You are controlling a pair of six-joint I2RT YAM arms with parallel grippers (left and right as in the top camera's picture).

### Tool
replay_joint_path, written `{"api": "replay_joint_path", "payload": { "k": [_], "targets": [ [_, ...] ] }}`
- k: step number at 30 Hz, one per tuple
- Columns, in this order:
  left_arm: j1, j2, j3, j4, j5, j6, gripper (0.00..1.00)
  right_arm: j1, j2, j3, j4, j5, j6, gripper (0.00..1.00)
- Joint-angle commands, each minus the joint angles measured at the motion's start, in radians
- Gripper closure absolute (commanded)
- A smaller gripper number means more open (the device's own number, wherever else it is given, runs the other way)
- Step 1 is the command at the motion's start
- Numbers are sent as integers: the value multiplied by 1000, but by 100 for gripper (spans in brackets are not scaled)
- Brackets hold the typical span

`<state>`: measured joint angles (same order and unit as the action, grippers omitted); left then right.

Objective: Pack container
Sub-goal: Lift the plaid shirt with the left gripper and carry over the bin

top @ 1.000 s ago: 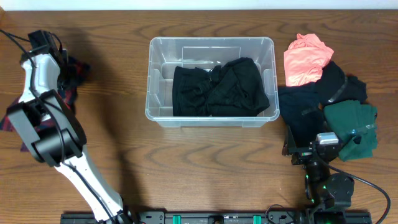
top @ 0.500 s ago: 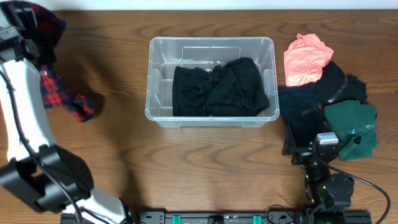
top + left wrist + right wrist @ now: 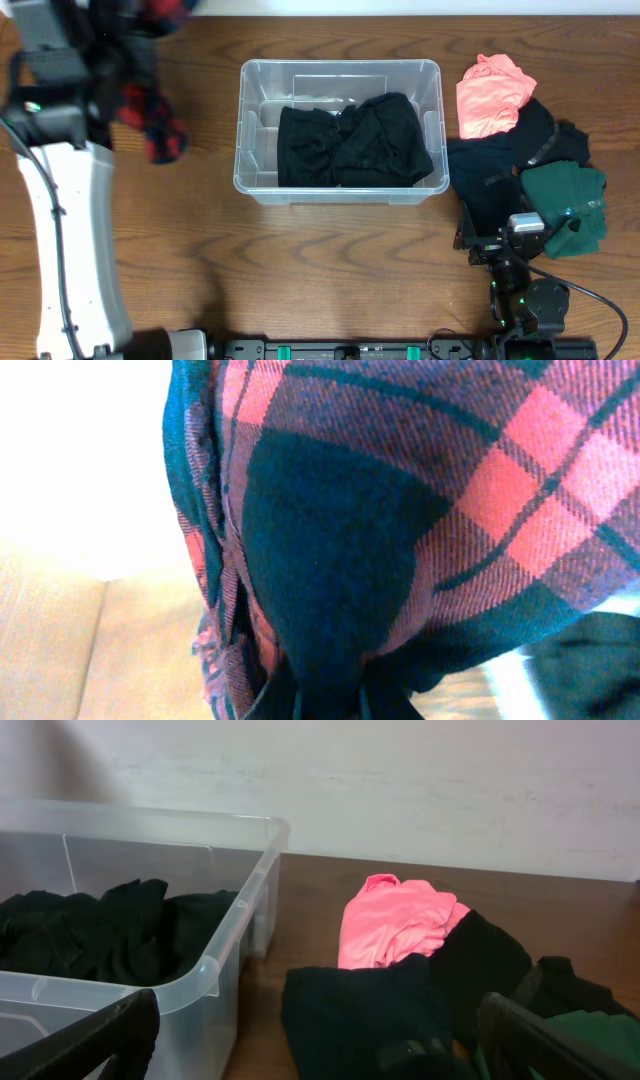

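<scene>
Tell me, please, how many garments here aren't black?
3: a pink one and a green one right of the bin, a plaid one hanging left of it. Others may be buried.

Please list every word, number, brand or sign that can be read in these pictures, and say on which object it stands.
None can be read.
The container shows no label.
The plaid cloth shows only its pattern, no text.
</scene>
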<state>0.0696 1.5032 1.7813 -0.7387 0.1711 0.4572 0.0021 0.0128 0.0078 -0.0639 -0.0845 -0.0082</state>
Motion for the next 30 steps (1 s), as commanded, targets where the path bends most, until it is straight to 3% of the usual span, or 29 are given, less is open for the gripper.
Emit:
{"api": "replay_joint_path", "payload": {
  "k": [1,12,30],
  "targets": [
    [-121,-48,12,7,30,126,94,-8,-4,-2,-3,6,7,1],
    [-373,0,12,-61,-3,179,94,-8,-4,-2,-3,6,7,1],
    [-481,112,12,-53,-42,205,94,-8,-4,-2,-3,6,7,1]
  ]
}}
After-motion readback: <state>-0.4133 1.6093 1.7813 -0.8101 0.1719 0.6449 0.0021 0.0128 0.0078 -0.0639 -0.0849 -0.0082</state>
